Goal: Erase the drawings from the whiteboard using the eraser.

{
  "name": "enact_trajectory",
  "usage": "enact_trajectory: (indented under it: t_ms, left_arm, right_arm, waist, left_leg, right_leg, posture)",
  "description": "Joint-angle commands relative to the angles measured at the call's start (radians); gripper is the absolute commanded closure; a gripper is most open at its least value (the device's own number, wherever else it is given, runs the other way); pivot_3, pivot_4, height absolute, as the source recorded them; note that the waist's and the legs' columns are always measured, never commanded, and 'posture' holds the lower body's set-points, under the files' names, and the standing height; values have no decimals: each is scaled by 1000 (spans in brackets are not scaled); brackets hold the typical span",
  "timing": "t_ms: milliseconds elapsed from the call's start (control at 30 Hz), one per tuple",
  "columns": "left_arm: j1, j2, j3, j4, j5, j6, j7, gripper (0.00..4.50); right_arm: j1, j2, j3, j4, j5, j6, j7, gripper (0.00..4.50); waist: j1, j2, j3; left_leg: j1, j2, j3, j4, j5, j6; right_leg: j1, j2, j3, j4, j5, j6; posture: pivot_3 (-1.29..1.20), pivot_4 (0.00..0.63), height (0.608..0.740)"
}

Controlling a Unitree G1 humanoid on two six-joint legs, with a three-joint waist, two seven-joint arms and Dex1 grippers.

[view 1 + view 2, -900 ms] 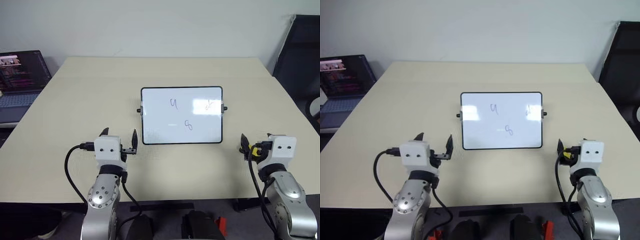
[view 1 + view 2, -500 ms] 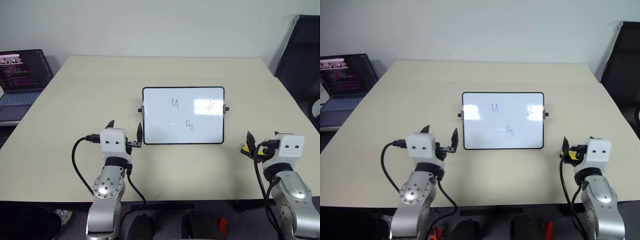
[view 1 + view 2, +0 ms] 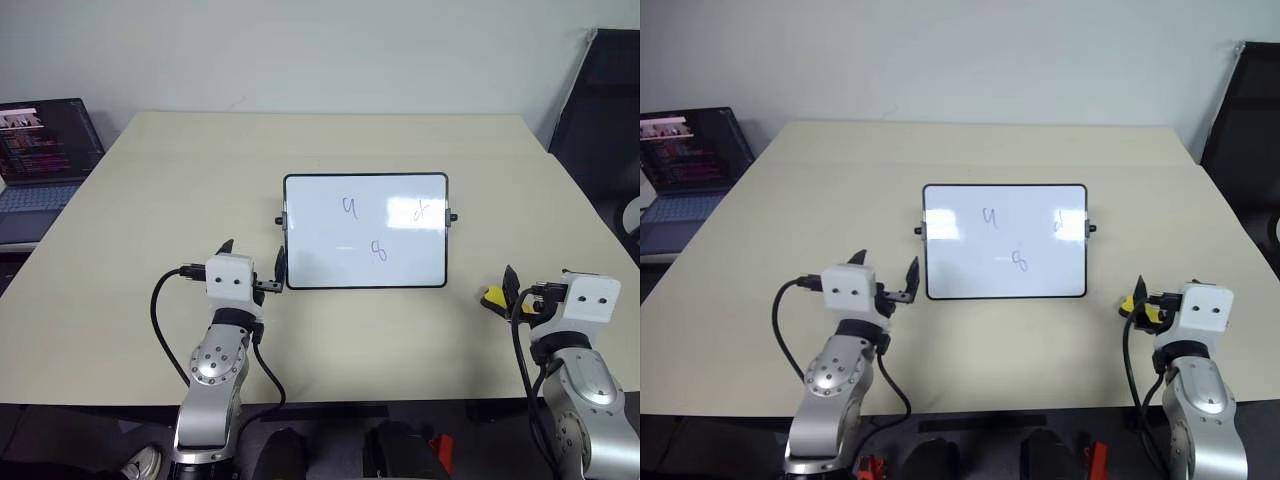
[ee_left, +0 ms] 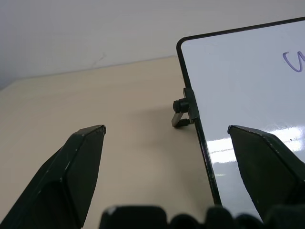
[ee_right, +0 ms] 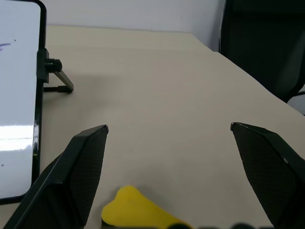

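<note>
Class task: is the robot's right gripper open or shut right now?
Open. The right gripper has its two black fingers spread wide apart, with the yellow eraser lying on the table between them, not gripped.

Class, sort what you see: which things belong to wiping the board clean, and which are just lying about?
Belongs to the job:
whiteboard
drawings
eraser

Just lying about:
laptop
chair

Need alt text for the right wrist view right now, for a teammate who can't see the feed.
The right gripper hangs open just above the beige table, its two black fingers spread wide, with the yellow eraser lying on the table between them. The whiteboard, propped on its small stand, is off to one side, and a dark chair stands past the table's edge.
</note>
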Motion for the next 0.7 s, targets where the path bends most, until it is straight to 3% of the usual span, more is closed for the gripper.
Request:
enact_trajectory:
  t_ms: [33, 133, 400, 700]
  left_arm:
    - [-30, 4, -7, -13, -20, -8, -18, 0]
    - [-61, 12, -9, 1, -61, 15, -62, 0]
    - [-207, 116, -97, 151, -331, 102, -496, 0]
    - [-285, 223, -213, 230, -370, 66, -778, 0]
  right_arm:
    - [8, -9, -44, -25, 11, -37, 9, 20]
    - [16, -20, -74, -32, 33, -26, 25, 20]
    - [13, -147, -179, 16, 202, 36, 199, 20]
    - [79, -234, -189, 83, 325, 21, 391, 20]
  waist:
    - [0, 0, 0]
    - [1, 0, 0]
    - [0, 0, 0]
    - [-1, 1, 0]
  left_leg:
    - [0, 0, 0, 0, 0, 0]
    - [0, 0, 0, 0, 0, 0]
    - [1, -1, 1, 1, 0, 0]
    - [1, 0, 0, 0, 0, 0]
  right_leg:
    - [0, 0, 0, 0, 0, 0]
    - [0, 0, 0, 1, 0, 0]
    - [0, 1, -2, 0, 0, 1]
    - [0, 2, -1, 1, 0, -1]
  posture:
    - [0, 150, 740]
    - [0, 150, 740]
    - [0, 150, 740]
    - [0, 150, 740]
